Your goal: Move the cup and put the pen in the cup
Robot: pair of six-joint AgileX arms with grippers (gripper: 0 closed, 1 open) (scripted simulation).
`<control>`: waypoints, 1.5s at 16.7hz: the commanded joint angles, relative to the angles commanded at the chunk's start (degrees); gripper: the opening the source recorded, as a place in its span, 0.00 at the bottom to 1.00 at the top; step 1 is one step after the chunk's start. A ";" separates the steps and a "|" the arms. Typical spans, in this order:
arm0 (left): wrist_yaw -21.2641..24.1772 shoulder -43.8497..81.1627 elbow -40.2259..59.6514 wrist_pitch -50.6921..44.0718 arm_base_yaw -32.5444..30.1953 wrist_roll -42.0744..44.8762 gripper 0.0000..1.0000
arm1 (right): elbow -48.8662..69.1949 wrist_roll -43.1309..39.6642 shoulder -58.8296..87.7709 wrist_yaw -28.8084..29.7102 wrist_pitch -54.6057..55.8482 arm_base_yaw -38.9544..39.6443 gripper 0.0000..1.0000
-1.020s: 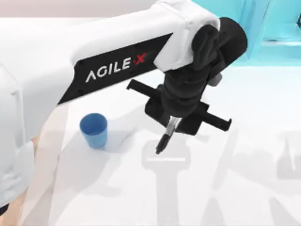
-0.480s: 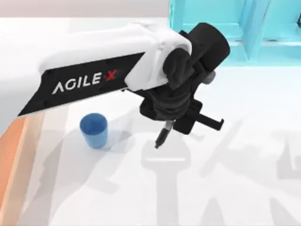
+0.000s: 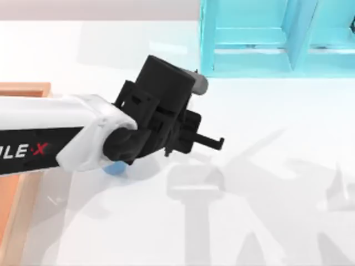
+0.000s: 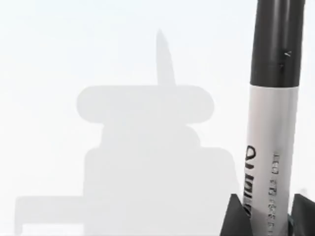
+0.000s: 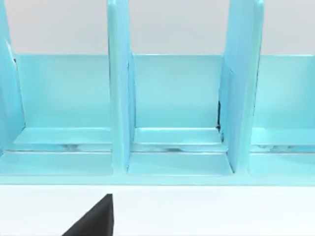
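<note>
In the left wrist view the pen [image 4: 273, 123], with a grey-white printed barrel and a black cap, stands upright over the white table. My left gripper [image 4: 268, 219] is shut on its barrel, with black fingertips [image 4: 234, 216] on either side. From above, my left gripper [image 3: 161, 119] hangs over the left middle of the table and hides the pen. Of the blue cup [image 3: 115, 168], just a sliver peeks out from under the left wrist. A black part of my right gripper [image 5: 93, 221] shows in the right wrist view, facing the shelf.
A large turquoise shelf unit [image 3: 260, 39] with upright dividers [image 5: 120, 98] stands along the back right of the table. An orange-brown strip [image 3: 22, 88] runs along the table's left side. Arm shadows lie on the white table [image 3: 266, 210].
My left arm has swung to the left, carrying the pen from the table's middle towards the cup. The cup is now nearly covered by the wrist.
</note>
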 joint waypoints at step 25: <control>1.94 -26.64 -50.08 78.93 10.60 14.11 0.00 | 0.00 0.00 0.00 0.00 0.00 0.00 1.00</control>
